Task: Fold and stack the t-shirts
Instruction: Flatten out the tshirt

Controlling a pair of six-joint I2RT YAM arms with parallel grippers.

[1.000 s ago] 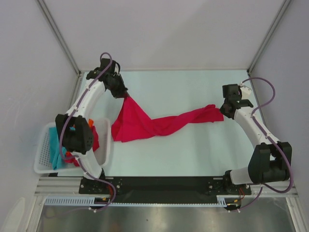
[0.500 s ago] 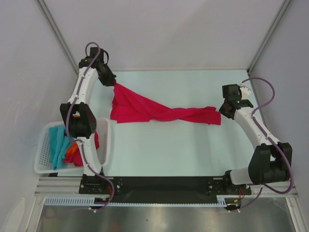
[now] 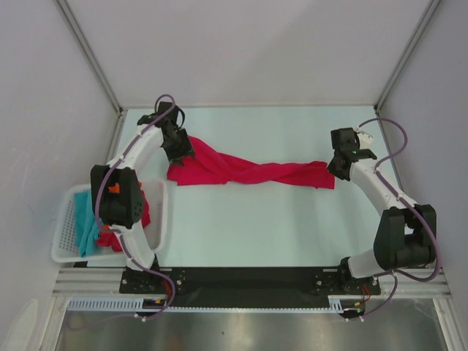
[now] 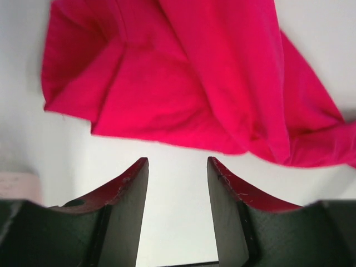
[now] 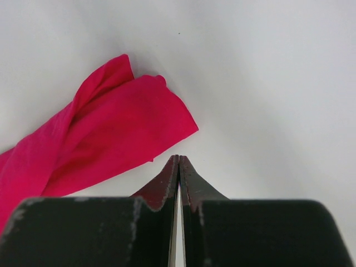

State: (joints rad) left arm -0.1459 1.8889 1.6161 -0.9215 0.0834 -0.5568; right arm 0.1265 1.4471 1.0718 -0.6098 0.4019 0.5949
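A crimson t-shirt [image 3: 241, 172] lies twisted like a rope across the table, its wide bunched end at the left and its narrow end at the right. My left gripper [image 3: 180, 151] hovers over the near part of the bunched end. In the left wrist view the left gripper [image 4: 178, 161] is open and empty, with the shirt [image 4: 183, 83] just ahead of its fingertips. My right gripper [image 3: 336, 168] sits just past the shirt's right end. Seen from the right wrist, that gripper [image 5: 179, 158] is shut on nothing, beside the shirt's corner [image 5: 105, 144].
A white slotted basket [image 3: 67, 248] stands at the near left beside the left arm's base. It holds a teal t-shirt [image 3: 86, 227] and a red one [image 3: 110, 238]. Frame posts and grey walls bound the table at the back and sides.
The left gripper has let go of the shirt's left corner and opened. The raised cloth has dropped flat onto the table. The left arm moved nearer and slightly right.
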